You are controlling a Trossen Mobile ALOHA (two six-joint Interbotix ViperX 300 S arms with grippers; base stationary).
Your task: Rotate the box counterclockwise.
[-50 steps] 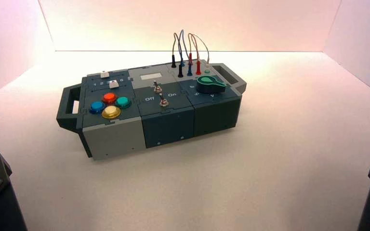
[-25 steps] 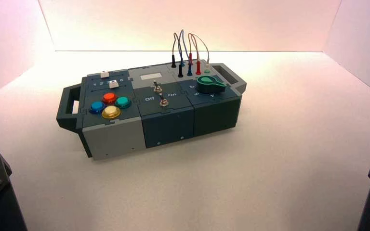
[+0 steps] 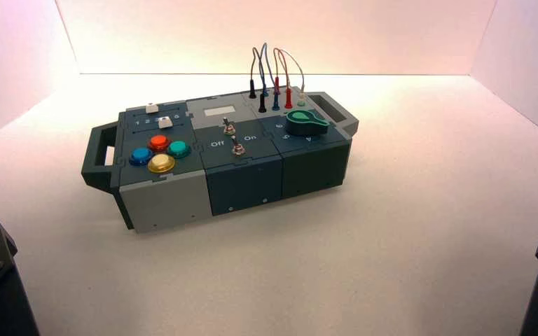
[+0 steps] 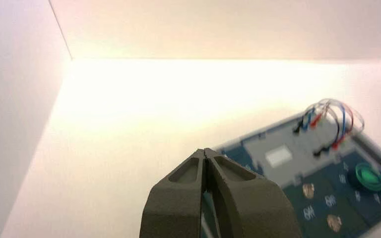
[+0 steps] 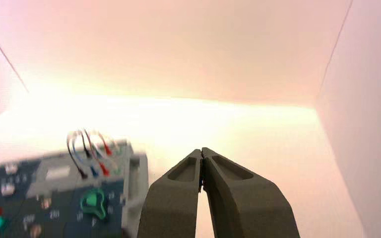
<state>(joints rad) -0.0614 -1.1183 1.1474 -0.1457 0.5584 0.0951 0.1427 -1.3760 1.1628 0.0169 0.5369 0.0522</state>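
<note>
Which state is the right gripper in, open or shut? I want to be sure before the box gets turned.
Shut: in the right wrist view, the right gripper's two fingertips meet, with nothing between them.

Bright glare whitens the far surface; both wrist views look blurred.

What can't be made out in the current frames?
- Left gripper and right gripper: fingertips cut off by the high view's edges.
- Box's far side face: hidden behind its top in the high view.
- Four coloured buttons: left wrist view misses them, blocked by the gripper or past the bottom edge.
- Numbers around the green knob: blurred in the right wrist view.
- Box's left handle: past the right wrist view's edge.
</note>
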